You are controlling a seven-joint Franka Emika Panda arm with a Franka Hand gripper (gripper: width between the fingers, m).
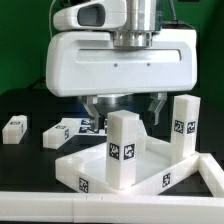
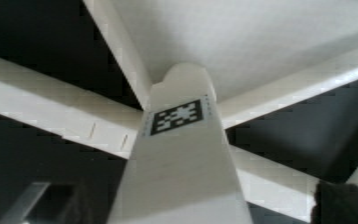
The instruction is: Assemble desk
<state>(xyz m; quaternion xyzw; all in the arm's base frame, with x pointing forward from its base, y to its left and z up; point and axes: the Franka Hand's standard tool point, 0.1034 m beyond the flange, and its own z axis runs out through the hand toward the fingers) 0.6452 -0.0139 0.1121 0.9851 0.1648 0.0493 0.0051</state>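
A black table [image 1: 25,160] under a green backdrop; the white tabletop [image 1: 72,168] lies at lower centre and right, one leg [image 1: 122,150] upright on it mid-frame, a second leg [image 1: 183,125] upright at right; a loose leg [image 1: 14,127] lies at the left edge; a white rail [image 1: 50,207] crosses the bottom; the hand [image 1: 127,108] hangs over the middle leg, fingers spread, grasping nothing.

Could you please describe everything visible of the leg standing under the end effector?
The leg is a white, plastic-looking block, taller than wide, with a black-and-white square marker on each of two side faces. It stands upright on the tabletop. The open end effector straddles its top, seemingly without touching it.
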